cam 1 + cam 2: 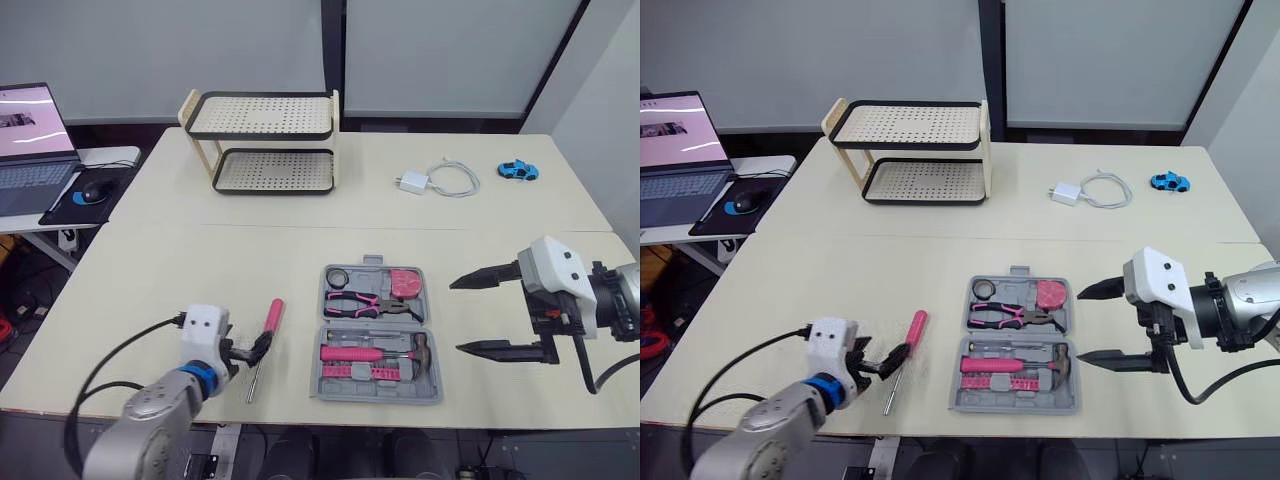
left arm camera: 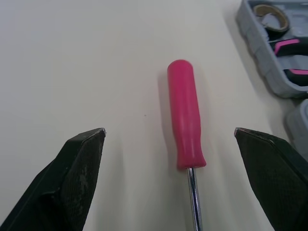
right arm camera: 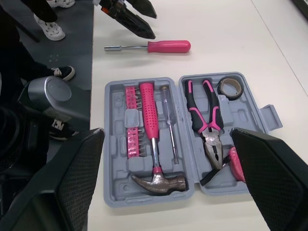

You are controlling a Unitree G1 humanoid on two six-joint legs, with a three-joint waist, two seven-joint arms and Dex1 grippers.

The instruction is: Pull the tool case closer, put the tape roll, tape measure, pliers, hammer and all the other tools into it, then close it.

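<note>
The grey tool case (image 1: pixel 331 386) lies open near the table's front edge. It holds a tape roll (image 1: pixel 337 275), pink-handled pliers (image 1: pixel 365 303), a pink tape measure (image 1: pixel 404 284), a hammer (image 1: pixel 385 352) and a row of bits. A pink-handled screwdriver (image 1: pixel 266 333) lies on the table just left of the case. My left gripper (image 1: pixel 258 350) is open low over its shaft, and in the left wrist view the handle (image 2: pixel 185 115) lies between the fingers (image 2: pixel 82 168). My right gripper (image 1: pixel 455 316) hangs open to the right of the case, holding nothing.
A two-tier perforated rack (image 1: pixel 262 140) stands at the back left. A white charger with its cable (image 1: pixel 440 180) and a blue toy car (image 1: pixel 518 170) lie at the back right. A laptop (image 1: pixel 30 140) and a mouse (image 1: pixel 93 190) sit on a side desk.
</note>
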